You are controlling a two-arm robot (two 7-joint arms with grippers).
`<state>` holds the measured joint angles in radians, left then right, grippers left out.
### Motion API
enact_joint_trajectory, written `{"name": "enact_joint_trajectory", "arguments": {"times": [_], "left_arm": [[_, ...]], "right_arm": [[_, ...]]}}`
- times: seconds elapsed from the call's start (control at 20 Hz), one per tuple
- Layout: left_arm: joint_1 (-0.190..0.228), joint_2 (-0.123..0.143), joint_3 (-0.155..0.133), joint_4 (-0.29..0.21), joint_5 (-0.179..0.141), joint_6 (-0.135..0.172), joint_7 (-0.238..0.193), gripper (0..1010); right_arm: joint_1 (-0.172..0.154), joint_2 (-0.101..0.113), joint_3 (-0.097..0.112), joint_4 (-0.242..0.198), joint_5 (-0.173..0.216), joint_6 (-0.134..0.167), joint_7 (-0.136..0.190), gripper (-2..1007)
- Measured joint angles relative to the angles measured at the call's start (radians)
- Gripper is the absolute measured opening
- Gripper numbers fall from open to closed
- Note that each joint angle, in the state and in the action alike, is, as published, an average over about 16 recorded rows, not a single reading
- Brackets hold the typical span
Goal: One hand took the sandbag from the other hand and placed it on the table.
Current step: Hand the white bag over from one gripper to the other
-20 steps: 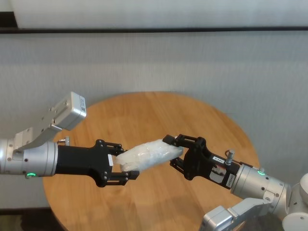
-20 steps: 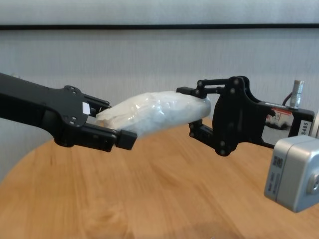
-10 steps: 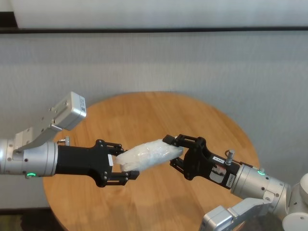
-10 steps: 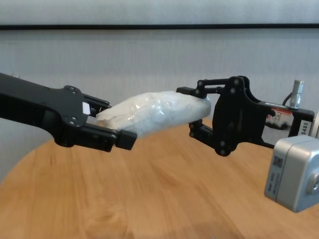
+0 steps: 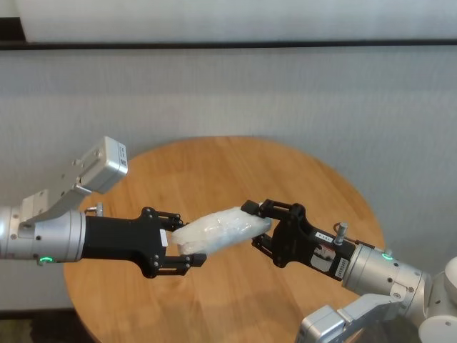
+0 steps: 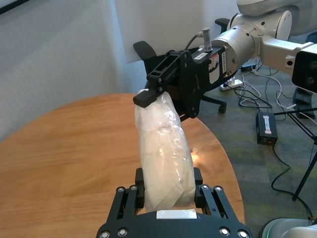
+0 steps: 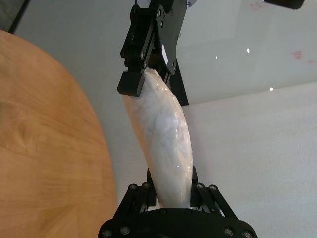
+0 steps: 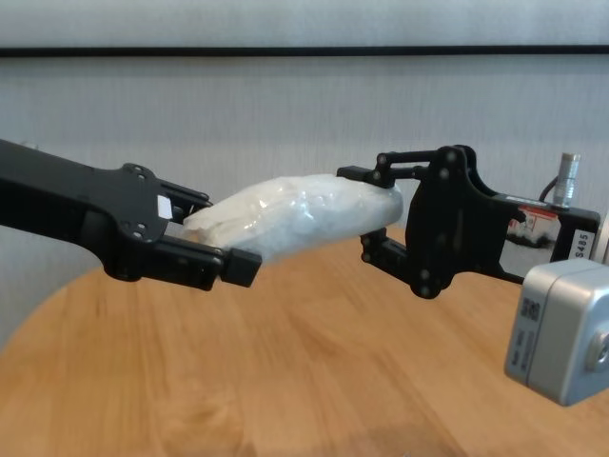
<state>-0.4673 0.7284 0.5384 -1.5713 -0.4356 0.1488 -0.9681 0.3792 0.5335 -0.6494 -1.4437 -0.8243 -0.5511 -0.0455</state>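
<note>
The sandbag (image 5: 221, 230), white in crinkly clear plastic, hangs in the air above the round wooden table (image 5: 235, 164), held at both ends. My left gripper (image 5: 191, 243), black with a small white sticker, is shut on its left end. My right gripper (image 5: 255, 224), with the red-white label, is shut on its right end. The chest view shows the sandbag (image 8: 295, 217) slanting up from the left gripper (image 8: 224, 233) to the right gripper (image 8: 365, 211), well above the table (image 8: 304, 362). Each wrist view shows the sandbag (image 6: 163, 148) (image 7: 166, 134) between that arm's own fingers.
The right arm's grey boxy wrist module (image 8: 561, 328) hangs low at the right over the table. The left arm's grey module (image 5: 100, 166) sits above the table's left edge. A grey wall stands behind. An office chair (image 6: 143, 49) and floor cables (image 6: 277, 148) lie beyond the table's edge.
</note>
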Motion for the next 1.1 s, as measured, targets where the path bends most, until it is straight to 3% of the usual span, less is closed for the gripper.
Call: {"name": "enact_joint_trajectory", "arguments": {"times": [1.1], "left_arm": [[0.0, 0.0, 0.0, 0.0, 0.0, 0.0, 0.0, 568]], "right_arm": [[0.0, 0.0, 0.0, 0.0, 0.0, 0.0, 0.0, 332]]}}
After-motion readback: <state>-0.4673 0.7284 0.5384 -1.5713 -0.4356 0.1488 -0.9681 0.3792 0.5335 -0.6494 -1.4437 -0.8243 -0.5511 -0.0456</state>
